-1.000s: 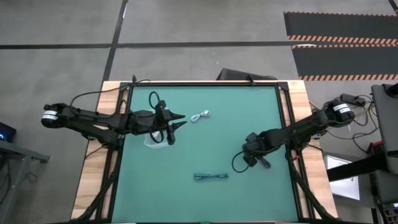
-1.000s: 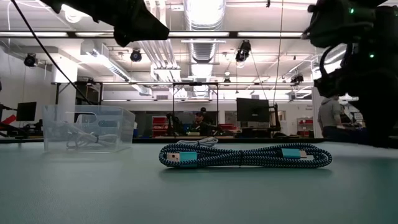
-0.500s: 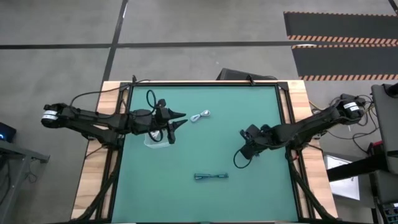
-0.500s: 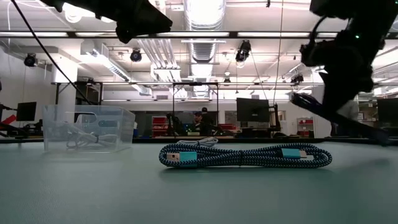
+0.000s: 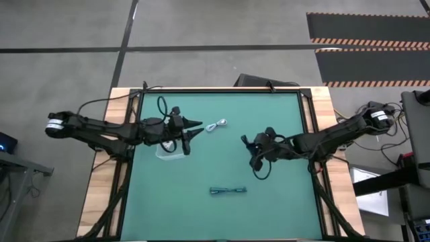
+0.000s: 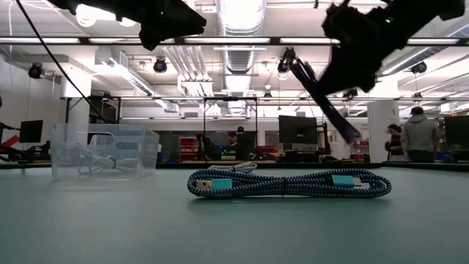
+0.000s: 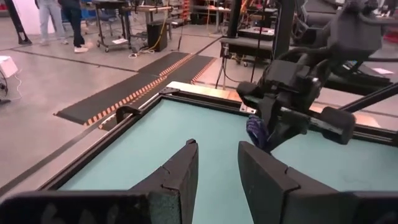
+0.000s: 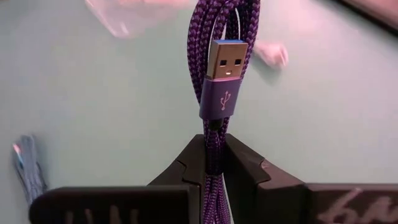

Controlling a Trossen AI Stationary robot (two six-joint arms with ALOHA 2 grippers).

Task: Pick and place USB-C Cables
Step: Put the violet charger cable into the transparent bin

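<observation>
- Your left gripper (image 5: 193, 131) hovers, fingers parted and empty, over the clear bin (image 6: 105, 152), which holds a pale coiled cable (image 6: 99, 166).
- A white cable (image 5: 216, 125) and a teal cable (image 5: 228, 191) lie on the mat.
- Your right gripper (image 8: 214, 163) pinches a purple cable (image 8: 219, 56); only its wrist view shows the USB trident mark.

Contents of the clear bin (image 6: 104, 152), blurred; purple cable's (image 8: 217, 93) lower end behind the right tool (image 8: 214, 163).

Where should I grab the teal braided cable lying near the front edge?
Take the teal cable at its bare middle, coming straight down, fingers across its width. It lies flat as a thin straight bundle, with bulkier plugs toward each end.
</observation>
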